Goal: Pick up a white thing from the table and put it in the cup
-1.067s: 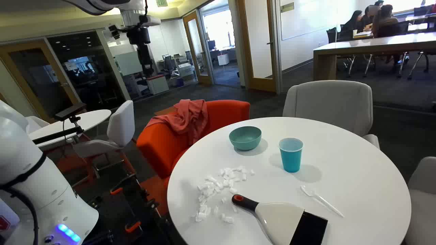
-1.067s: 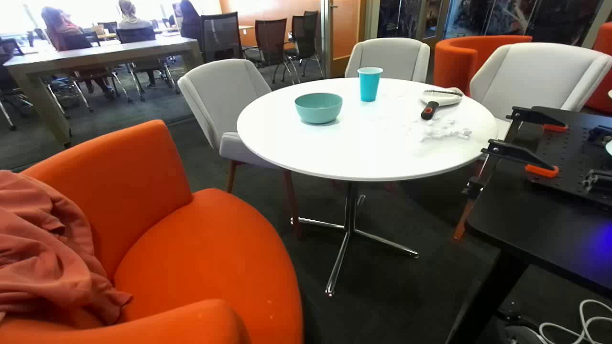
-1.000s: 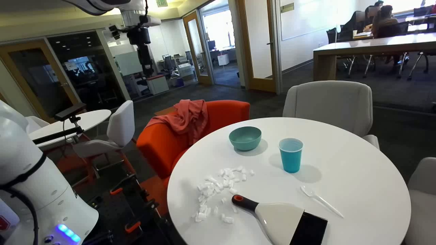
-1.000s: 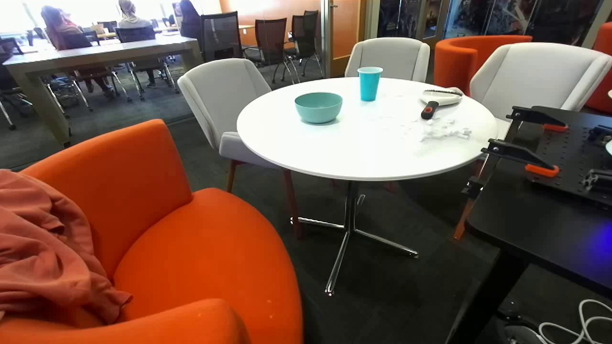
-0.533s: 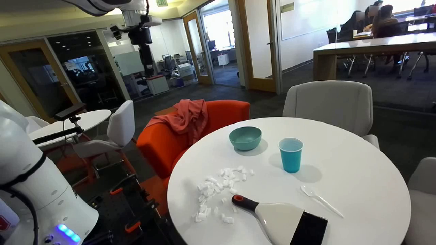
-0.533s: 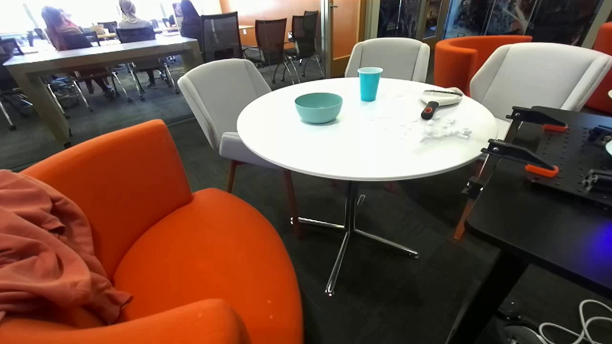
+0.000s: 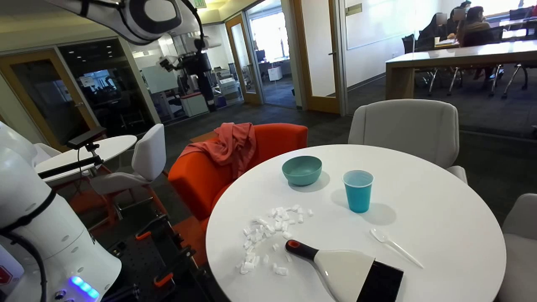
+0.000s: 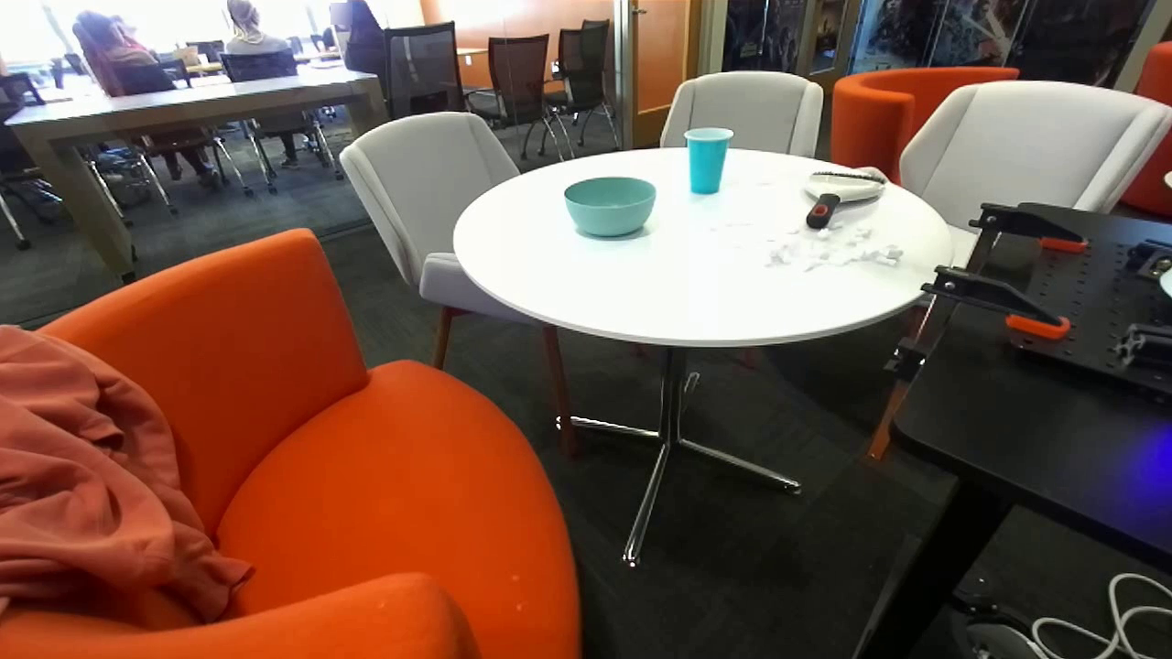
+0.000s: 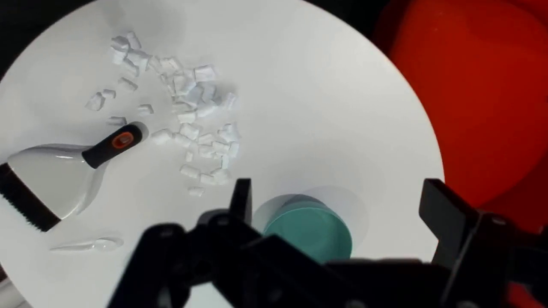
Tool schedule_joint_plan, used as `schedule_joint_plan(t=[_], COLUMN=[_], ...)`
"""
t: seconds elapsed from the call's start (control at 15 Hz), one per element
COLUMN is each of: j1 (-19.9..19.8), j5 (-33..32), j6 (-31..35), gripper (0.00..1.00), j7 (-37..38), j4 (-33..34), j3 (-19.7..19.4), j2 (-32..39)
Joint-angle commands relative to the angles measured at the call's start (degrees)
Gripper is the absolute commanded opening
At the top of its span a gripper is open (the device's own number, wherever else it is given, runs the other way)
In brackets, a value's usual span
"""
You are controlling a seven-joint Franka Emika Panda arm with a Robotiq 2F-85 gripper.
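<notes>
Small white crumpled scraps lie scattered in a group on the round white table [image 7: 440,197]; which one is meant I cannot tell. The scraps show in both exterior views [image 7: 278,226] [image 8: 829,252] and in the wrist view [image 9: 184,84]. The light-blue cup stands upright on the table in both exterior views [image 7: 358,195] [image 8: 707,165]; in the wrist view I cannot make it out behind the gripper. My gripper [image 7: 211,107] hangs high up, apart from the table and the scraps. In the wrist view its fingers [image 9: 338,188] are wide apart with nothing held.
A teal bowl [image 7: 302,171] stands near the cup and appears below my fingers in the wrist view [image 9: 314,233]. A whitish dustpan-like tool with a black handle [image 7: 345,268] and a white plastic spoon [image 7: 398,248] lie on the table. Chairs [image 7: 405,128] surround it.
The arm and gripper have moved rightward and down in an exterior view, mostly in the last half second. The scraps, cup and bowl have not moved.
</notes>
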Motion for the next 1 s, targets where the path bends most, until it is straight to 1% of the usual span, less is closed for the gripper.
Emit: schedule_joint_plan(t=[0.0, 0.2, 0.33, 0.4, 0.53, 0.6, 0.67, 0.73, 0.8, 0.93], j1=[-1.9, -3.3, -4.4, -4.6, -4.5, -4.3, -3.8, -4.7, -4.9, -5.0], j5=[-0.4, 2.4, 4.3, 6.2, 12.5, 16.6, 21.7, 15.7, 16.8, 16.4], j6=[13.0, 23.1, 28.9, 31.3, 35.4, 36.4, 36.0, 34.5, 34.6, 34.6], gripper=[1.0, 1.0, 1.0, 1.0, 1.0, 1.0, 1.0, 1.0, 1.0, 1.0], j7=[0.1, -1.9, -2.7, -4.0, -8.0, -10.8, -14.3, -10.2, -11.7, -11.4], j4=[-8.3, -14.2, -17.1, -18.0, -19.0, -18.8, -18.2, -18.9, -18.9, -18.8], j3=[-2.3, -5.5, -7.6, -8.9, -11.7, -13.0, -14.0, -12.4, -12.8, -12.7], j2=[0.1, 2.6, 4.8, 6.1, 8.9, 10.6, 11.7, 9.5, 10.4, 10.6])
